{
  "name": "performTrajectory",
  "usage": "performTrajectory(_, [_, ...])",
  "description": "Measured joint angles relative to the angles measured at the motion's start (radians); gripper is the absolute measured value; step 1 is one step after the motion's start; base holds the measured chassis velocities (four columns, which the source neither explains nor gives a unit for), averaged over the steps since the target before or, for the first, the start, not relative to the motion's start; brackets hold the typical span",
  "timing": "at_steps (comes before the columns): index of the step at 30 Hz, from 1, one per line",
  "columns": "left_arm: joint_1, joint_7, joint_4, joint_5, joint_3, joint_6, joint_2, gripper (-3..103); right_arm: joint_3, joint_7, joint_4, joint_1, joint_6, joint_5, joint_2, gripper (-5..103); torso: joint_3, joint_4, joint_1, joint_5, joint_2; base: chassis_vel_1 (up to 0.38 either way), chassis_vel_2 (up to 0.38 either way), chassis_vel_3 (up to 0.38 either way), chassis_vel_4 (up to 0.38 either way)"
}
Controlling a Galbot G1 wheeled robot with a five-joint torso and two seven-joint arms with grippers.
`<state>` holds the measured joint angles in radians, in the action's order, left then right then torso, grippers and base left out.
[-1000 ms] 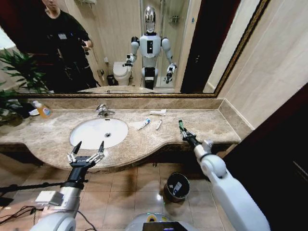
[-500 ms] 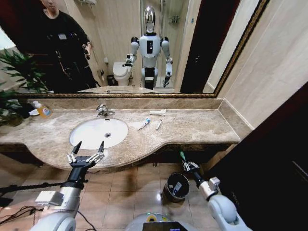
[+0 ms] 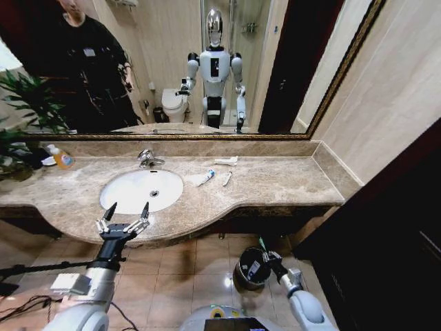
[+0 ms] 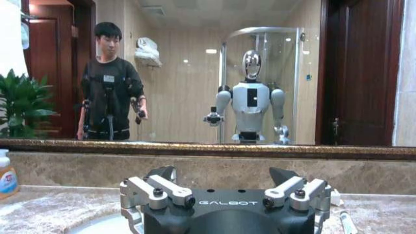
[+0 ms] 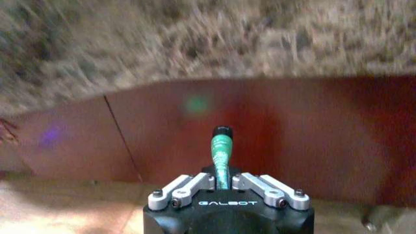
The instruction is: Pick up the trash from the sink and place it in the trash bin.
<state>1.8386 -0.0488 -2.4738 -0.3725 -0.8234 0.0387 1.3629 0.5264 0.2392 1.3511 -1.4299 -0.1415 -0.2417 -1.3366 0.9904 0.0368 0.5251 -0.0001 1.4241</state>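
The word "GALBOT" is printed in light capital letters on the black housing of the left gripper (image 4: 225,181), centred between the two finger mounts, as seen in the left wrist view. The same word "GALBOT" appears in light capitals on the black housing of the right gripper (image 5: 222,183), as seen in the right wrist view. The orange-yellow soap bottle (image 3: 63,158) carries a blue and white label; its lettering cannot be read. No other text is legible.

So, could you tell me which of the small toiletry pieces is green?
The slim green stick clamped in the right gripper; the pieces left on the marble countertop are white.
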Motion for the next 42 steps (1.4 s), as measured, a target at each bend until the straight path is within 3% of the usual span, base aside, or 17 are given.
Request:
performTrajectory(11, [0.000, 0.000, 0.000, 0.000, 0.000, 0.000, 0.000, 100, -0.007, -0.010, -0.249, 0.106, -0.076, 0.026, -0.013, 5, 0.000, 0.0000, 0.000, 0.0001, 0.000, 0.000, 0.000, 0.000, 0.000])
performTrajectory(12, [0.000, 0.000, 0.000, 0.000, 0.000, 0.000, 0.000, 100, -0.007, -0.009, -0.259, 0.107, -0.082, 0.028, -0.015, 10, 0.000, 0.0000, 0.000, 0.0001, 0.000, 0.000, 0.000, 0.000, 0.000])
performTrajectory(14, [0.000, 0.000, 0.000, 0.000, 0.000, 0.000, 0.000, 100, -0.008, -0.008, -0.272, 0.109, -0.090, 0.033, -0.016, 10, 0.000, 0.0000, 0.000, 0.0001, 0.000, 0.000, 0.000, 0.000, 0.000])
performTrajectory(30, [0.000, 0.000, 0.000, 0.000, 0.000, 0.000, 0.000, 100, -0.011, -0.025, -0.287, 0.109, -0.123, 0.047, -0.023, 75, 0.000, 0.0000, 0.000, 0.0000, 0.000, 0.000, 0.000, 0.000, 0.000])
performTrajectory(32, [0.000, 0.000, 0.000, 0.000, 0.000, 0.000, 0.000, 100, -0.011, -0.025, -0.287, 0.109, -0.123, 0.047, -0.023, 75, 0.000, 0.0000, 0.000, 0.0001, 0.000, 0.000, 0.000, 0.000, 0.000])
performTrajectory(36, [0.000, 0.000, 0.000, 0.000, 0.000, 0.000, 0.000, 100, -0.012, -0.025, -0.283, 0.105, -0.124, 0.046, -0.025, 95, 0.000, 0.0000, 0.000, 0.0001, 0.000, 0.000, 0.000, 0.000, 0.000])
performTrajectory(42, [0.000, 0.000, 0.000, 0.000, 0.000, 0.000, 0.000, 100, -0.012, -0.025, -0.280, 0.101, -0.124, 0.045, -0.026, 100, 0.000, 0.0000, 0.000, 0.0001, 0.000, 0.000, 0.000, 0.000, 0.000])
